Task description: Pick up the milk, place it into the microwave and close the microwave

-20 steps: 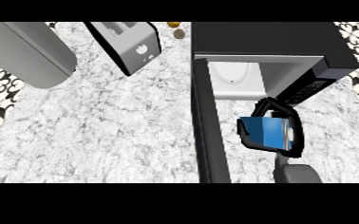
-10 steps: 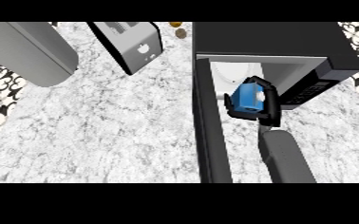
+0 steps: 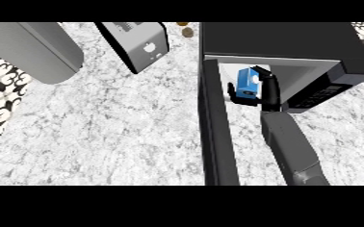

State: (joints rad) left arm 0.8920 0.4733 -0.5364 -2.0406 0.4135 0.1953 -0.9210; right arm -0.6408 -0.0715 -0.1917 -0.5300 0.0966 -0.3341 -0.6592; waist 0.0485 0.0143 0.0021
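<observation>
Inside microwave, blue milk, robot hand gripping

A bright blue milk carton with a small pale mark on its face, held in a black right hand on a dark grey forearm. The microwave is black on top, its interior pale grey-white, its open door near-black. The worktop is white marble mottled with grey veining. A silver-grey toaster carries a white mark on its light grey end. A plain grey appliance lies at left, beside a black-and-white speckled strip. 2 brown dots sit at the top edge.
</observation>
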